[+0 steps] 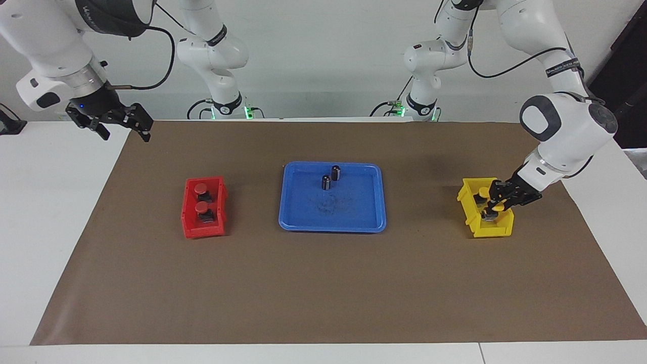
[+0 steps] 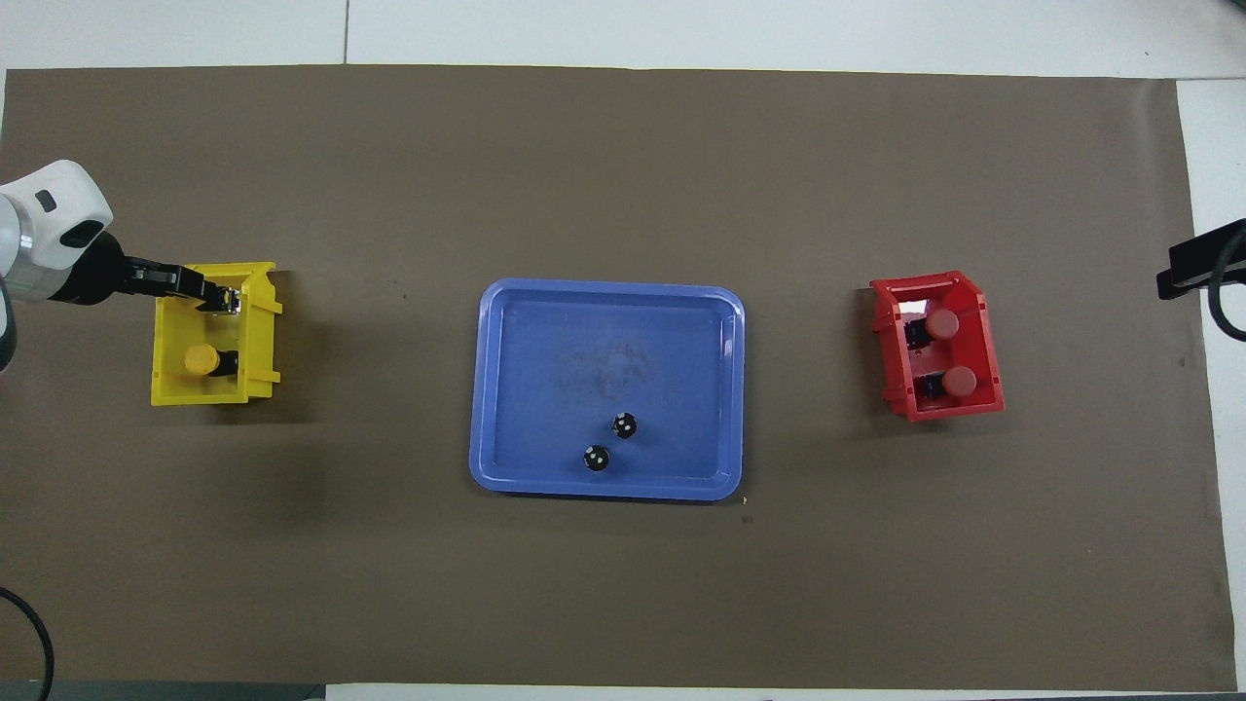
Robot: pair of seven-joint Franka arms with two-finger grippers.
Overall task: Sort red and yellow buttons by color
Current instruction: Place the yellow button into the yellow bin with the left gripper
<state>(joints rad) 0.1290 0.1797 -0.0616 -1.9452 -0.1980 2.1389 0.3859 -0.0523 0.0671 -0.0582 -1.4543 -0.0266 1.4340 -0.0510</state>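
Two red buttons point(image 1: 200, 188) point(image 1: 203, 207) lie in the red bin point(image 1: 203, 230) toward the right arm's end; they also show in the overhead view point(image 2: 942, 323) point(image 2: 960, 381). The yellow bin point(image 1: 475, 218) stands toward the left arm's end. One yellow button point(image 2: 201, 360) lies in it. My left gripper point(image 1: 496, 202) reaches down into this bin and is shut on the second yellow button point(image 1: 499, 206), at the bin's end farther from the robots point(image 2: 229, 300). My right gripper point(image 1: 123, 132) is open and empty, and it waits in the air over the mat's side edge.
A blue tray point(image 1: 332, 222) sits mid-table between the two bins. Two small dark cylinders point(image 1: 335, 172) point(image 1: 326, 182) stand in it on the side nearer to the robots. A brown mat point(image 1: 323, 283) covers the table.
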